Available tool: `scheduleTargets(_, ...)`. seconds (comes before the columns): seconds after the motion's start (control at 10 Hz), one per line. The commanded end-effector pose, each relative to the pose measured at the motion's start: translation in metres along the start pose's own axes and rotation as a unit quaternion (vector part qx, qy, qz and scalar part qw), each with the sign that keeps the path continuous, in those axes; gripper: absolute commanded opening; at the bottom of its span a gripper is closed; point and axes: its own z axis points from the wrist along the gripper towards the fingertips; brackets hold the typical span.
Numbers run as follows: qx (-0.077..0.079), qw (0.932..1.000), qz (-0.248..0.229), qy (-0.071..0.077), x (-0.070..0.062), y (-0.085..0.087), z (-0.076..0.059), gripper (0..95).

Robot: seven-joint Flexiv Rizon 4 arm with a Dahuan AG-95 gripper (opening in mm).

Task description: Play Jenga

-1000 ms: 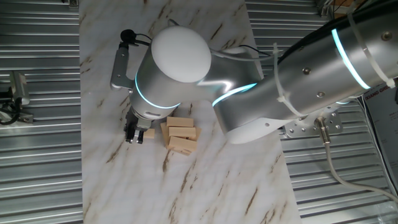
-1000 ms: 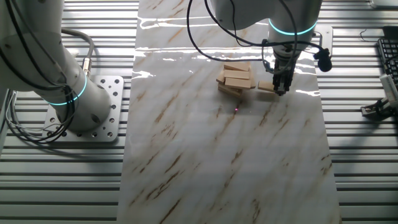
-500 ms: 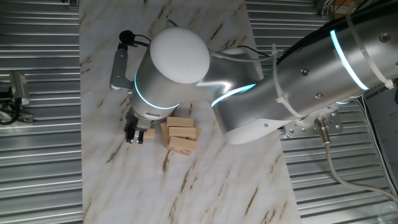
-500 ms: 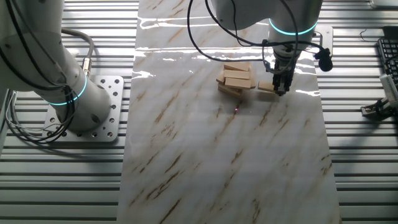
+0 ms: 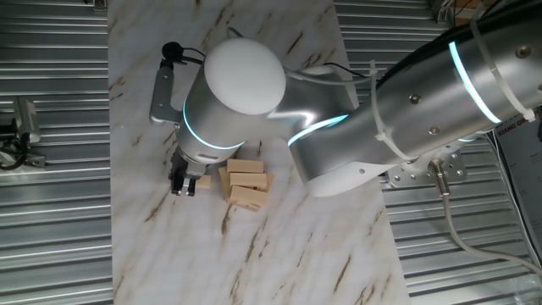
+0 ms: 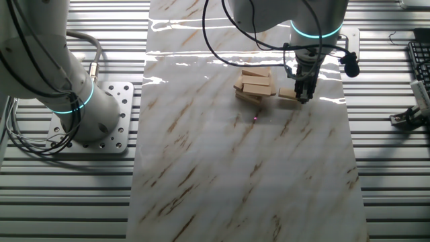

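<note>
The Jenga stack is a small, untidy pile of pale wooden blocks in crosswise layers on the marble board. One loose block lies flat on the board between the stack and my gripper. The gripper points straight down at the loose block's outer end, its tips at board level. The dark fingers stand close together, and I see nothing between them. The block's end sits against them or just beside them; whether they touch is not clear.
The arm's large white wrist housing hangs beyond the stack in one fixed view. My base stands left of the marble board. A small red light dot lies on the board before the stack.
</note>
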Motion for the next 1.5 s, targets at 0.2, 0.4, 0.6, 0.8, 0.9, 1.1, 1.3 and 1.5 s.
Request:
scheduleTargets(0.2,0.0,1.0,-0.004,-0.002,0.0004,-0.0001,-0.0002,0.0)
scheduleTargets(0.4,0.001,0.9999,-0.011,-0.002,0.0004,-0.0001,-0.0001,19.0)
scheduleTargets(0.6,0.001,0.9999,-0.015,-0.001,0.0003,-0.0001,-0.0001,19.0)
scheduleTargets(0.8,0.001,0.9999,-0.017,-0.001,0.0003,-0.0001,-0.0001,38.0)
scheduleTargets(0.9,0.001,0.9998,-0.017,-0.001,0.0003,-0.0001,-0.0001,38.0)
scheduleTargets(1.1,0.001,0.9998,-0.018,-0.001,0.0003,-0.0001,-0.0001,38.0)
scheduleTargets(1.3,0.001,0.9998,-0.018,-0.001,0.0003,-0.0001,-0.0001,38.0)
scheduleTargets(1.5,0.001,0.9997,-0.022,-0.001,0.0002,0.0,-0.0002,38.0)
